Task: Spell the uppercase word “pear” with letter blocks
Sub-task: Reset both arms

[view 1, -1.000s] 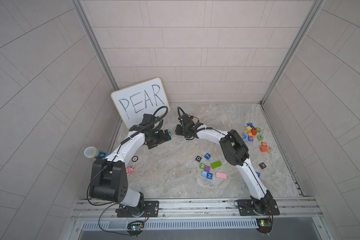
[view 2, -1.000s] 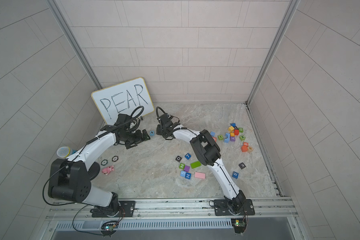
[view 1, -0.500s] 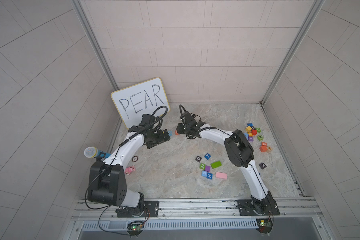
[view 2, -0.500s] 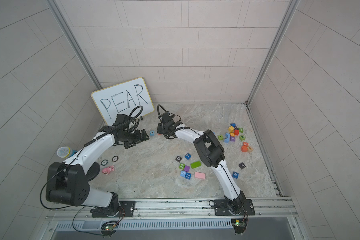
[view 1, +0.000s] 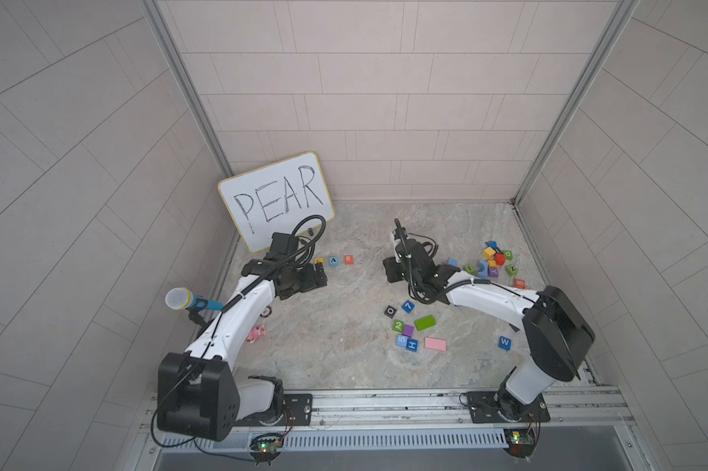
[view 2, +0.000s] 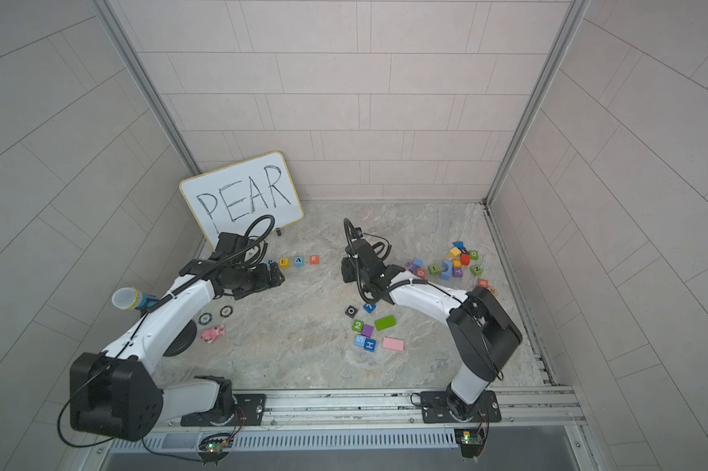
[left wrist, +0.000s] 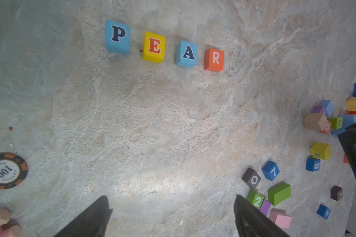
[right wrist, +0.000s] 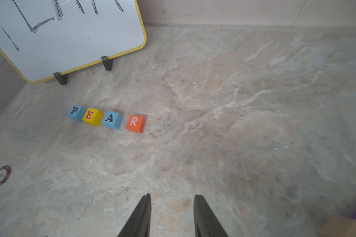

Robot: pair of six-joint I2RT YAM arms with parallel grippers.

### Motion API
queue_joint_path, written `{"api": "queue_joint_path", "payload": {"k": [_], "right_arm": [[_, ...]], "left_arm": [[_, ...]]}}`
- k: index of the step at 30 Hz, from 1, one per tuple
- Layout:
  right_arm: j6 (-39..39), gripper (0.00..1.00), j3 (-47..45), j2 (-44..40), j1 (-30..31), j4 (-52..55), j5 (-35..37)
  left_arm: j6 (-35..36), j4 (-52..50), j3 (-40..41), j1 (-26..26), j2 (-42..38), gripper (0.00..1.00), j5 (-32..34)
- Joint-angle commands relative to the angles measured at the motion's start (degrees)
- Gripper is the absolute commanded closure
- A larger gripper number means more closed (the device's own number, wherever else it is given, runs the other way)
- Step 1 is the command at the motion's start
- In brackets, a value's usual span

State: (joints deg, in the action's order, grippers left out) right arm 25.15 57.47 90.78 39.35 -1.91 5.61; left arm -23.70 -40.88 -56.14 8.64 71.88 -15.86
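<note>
Right, starting at the near edge of the table: a flat pink block lies just beside a blue H block, with a blue W block off toward the right edge. A little farther in sit a green 2 block, a green bar, a dark O block and a blue 7 block. Near the left edge I see a pink toy, two poker chips and a microphone.

Past those, my left claw hangs over bare table with its fingers spread wide and nothing between them. My right claw is near the middle of the table, its fingers parted by a narrow gap. It is empty too, and it points toward the far left corner.

Beyond both claws the letter blocks lie in a row toward the far left corner, letters up. From the left-edge side they run P block, E block, A block, R block. The left wrist view shows small gaps between neighbours. The left claw is near the P end, and the right claw is well apart from the R block.

Toward the far right corner sits a loose pile of coloured blocks. Farthest back, a whiteboard with PEAR written on it stands in the far left corner, just behind the row.
</note>
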Motion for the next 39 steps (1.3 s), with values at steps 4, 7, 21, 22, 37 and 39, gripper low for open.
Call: {"api": "queue_joint_path", "payload": {"k": [4, 7, 21, 22, 37, 39], "right_arm": [[-8.02, 0.60, -10.17, -11.12, -0.24, -5.53, 7.54], [-9.27, 0.60, -13.73, -15.40, -0.63, -6.36, 10.58], [-19.53, 0.63, -25.87, -28.04, -3.91, -11.24, 19.59], [-20.44, 0.63, -27.08, -28.43, -3.93, -12.81, 20.80], [-31.30, 0.59, -37.81, -27.26, -18.39, -26.56, 27.18], [-32.66, 0.60, -39.11, -25.24, -20.19, -30.48, 24.51]], "left_arm": [[3.03, -2.90, 2.10, 0.09, -5.23, 0.01, 4.47], [3.14, -2.06, 2.46, 0.18, -7.02, 0.01, 5.21], [4.37, -0.93, 0.00, 1.42, -4.88, 0.01, 7.42], [4.45, -0.84, 0.14, 1.44, -4.86, 0.01, 7.39], [-2.23, 22.15, 9.78, 4.58, -7.98, 0.00, 29.62], [0.94, 26.33, 11.76, 4.73, -7.59, 0.00, 32.55]]}}
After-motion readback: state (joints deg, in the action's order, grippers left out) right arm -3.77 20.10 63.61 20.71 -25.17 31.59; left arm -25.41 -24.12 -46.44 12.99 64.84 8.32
